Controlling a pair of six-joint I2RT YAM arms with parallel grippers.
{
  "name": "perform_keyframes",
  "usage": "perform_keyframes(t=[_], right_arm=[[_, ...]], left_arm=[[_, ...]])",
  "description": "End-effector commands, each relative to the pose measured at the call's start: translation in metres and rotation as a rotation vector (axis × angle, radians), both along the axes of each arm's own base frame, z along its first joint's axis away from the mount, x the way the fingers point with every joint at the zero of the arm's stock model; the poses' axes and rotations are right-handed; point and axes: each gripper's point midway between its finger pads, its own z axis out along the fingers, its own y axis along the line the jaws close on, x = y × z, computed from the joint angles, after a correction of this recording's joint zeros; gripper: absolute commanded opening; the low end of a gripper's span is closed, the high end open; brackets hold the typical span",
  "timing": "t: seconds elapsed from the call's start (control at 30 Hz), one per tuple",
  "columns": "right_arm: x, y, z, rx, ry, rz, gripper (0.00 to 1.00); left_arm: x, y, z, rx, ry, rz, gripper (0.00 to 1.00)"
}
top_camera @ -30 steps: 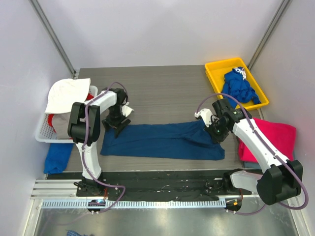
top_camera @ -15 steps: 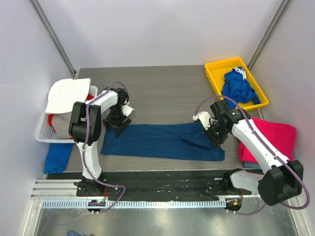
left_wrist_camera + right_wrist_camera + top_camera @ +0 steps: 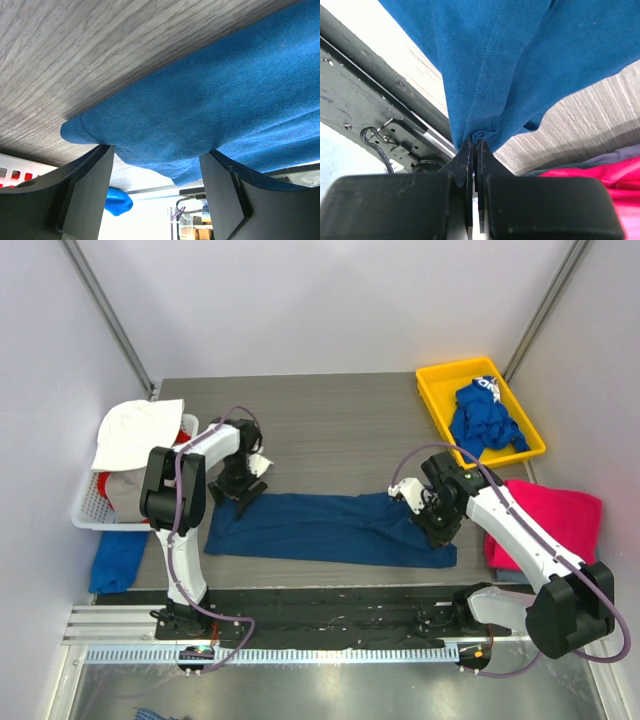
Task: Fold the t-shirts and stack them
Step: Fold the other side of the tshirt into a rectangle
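A navy t-shirt (image 3: 320, 528) lies as a long folded strip across the near part of the table. My left gripper (image 3: 243, 490) is open at its far left corner; in the left wrist view (image 3: 156, 156) the cloth (image 3: 210, 100) bulges between the spread jaws. My right gripper (image 3: 432, 517) is shut on a pinched fold at the shirt's right end, seen in the right wrist view (image 3: 475, 142) with cloth (image 3: 490, 60) hanging from it. A magenta-pink t-shirt (image 3: 560, 520) lies folded at the right. A royal-blue t-shirt (image 3: 485, 418) with white lettering is crumpled in a yellow tray (image 3: 437, 376).
A white basket (image 3: 90, 510) with a white cloth (image 3: 135, 430) and red items stands at the left edge. A blue cloth (image 3: 118, 560) lies below it. A black rail (image 3: 330, 605) runs along the near table edge.
My right gripper has moved toward the near edge, carrying the shirt's right end with it. The left arm has not moved.
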Motion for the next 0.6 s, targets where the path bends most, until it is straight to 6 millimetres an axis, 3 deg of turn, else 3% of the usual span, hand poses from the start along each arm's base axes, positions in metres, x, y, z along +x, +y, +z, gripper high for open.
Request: perform_keyframes(t=[0.0,0.33,0.53,0.57], right_arm=[[-0.0031,-0.0051,-0.0013,-0.028,0.006,0.015,0.01],[-0.0049,-0.0081,-0.0066,-0.05,0.029,0.015,0.02],[0.0007,-0.0087,-0.0058,-0.055,0.0,0.008,0.36],[0.0011,-0.0086,-0.0054,-0.054,-0.001,0.006,0.38]], left_arm=[[0.0015,-0.0011,0.0093,0.001,-0.017,-0.003,0.74],[0.0009,-0.002,0.0093,-0.002,-0.015,-0.004,0.74],[-0.0006,-0.0014,0.0092,-0.002,-0.013,-0.009,0.74],[-0.001,-0.0011,0.0094,-0.001,-0.013,-0.008,0.74]])
